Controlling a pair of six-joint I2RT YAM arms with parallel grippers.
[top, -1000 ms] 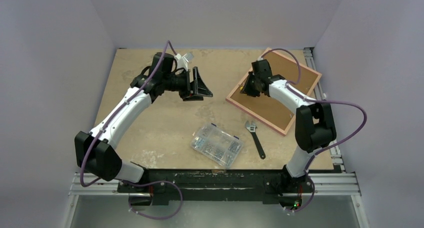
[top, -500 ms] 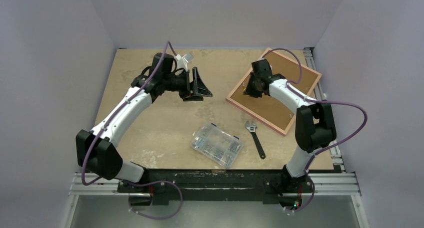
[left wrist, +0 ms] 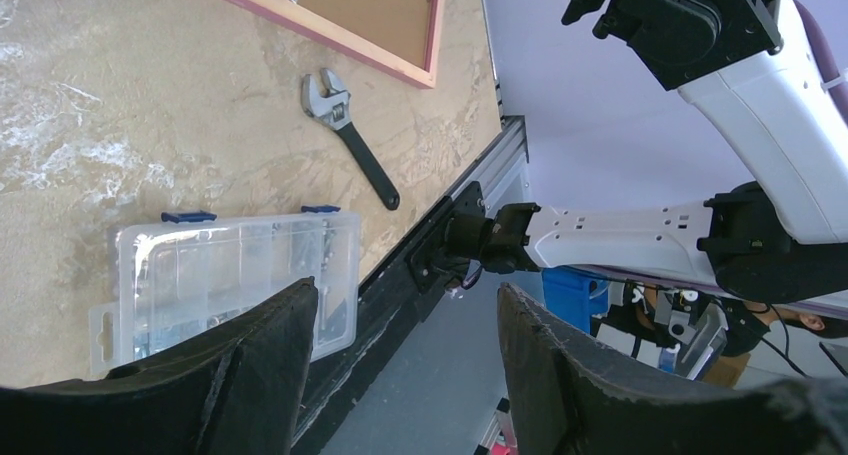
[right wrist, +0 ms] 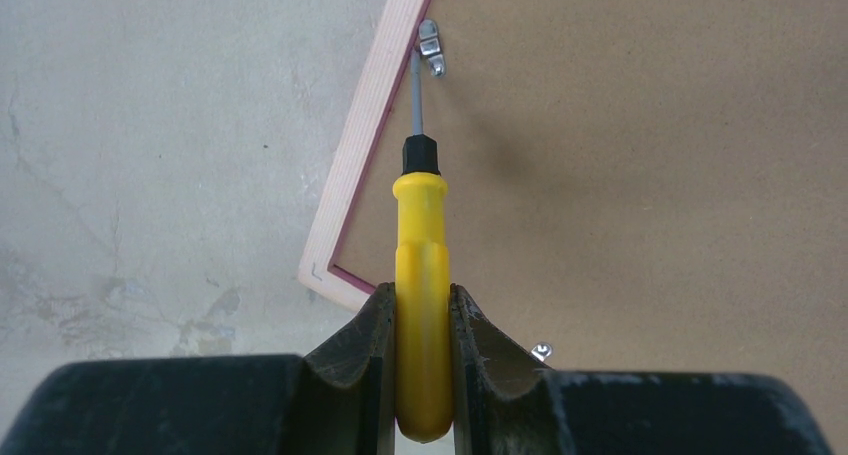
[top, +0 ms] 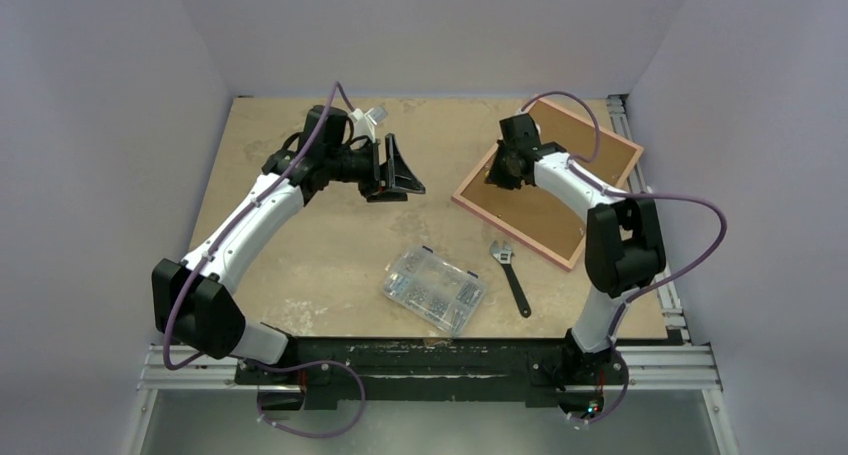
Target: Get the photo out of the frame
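Note:
The frame (top: 535, 225) lies face down at the back right of the table, brown fibreboard back up and a pink rim around it. The photo is hidden beneath that back. My right gripper (top: 503, 170) hovers over the frame's left edge, shut on a yellow-handled screwdriver (right wrist: 421, 235). The screwdriver's tip rests at a small metal clip (right wrist: 432, 47) on the rim. A second clip (right wrist: 541, 352) sits near the frame's corner. My left gripper (top: 400, 175) hangs open above the table's middle back, pointing right, with nothing between its fingers (left wrist: 270, 345).
A clear screw box (top: 434, 289) with blue latches lies at the front middle. A black-handled adjustable wrench (top: 511, 275) lies just to its right, near the frame's front corner. The table's near edge ends in a black rail.
My right wrist has edged slightly toward the back over the frame's left edge, still holding the screwdriver. The left arm has stayed put.

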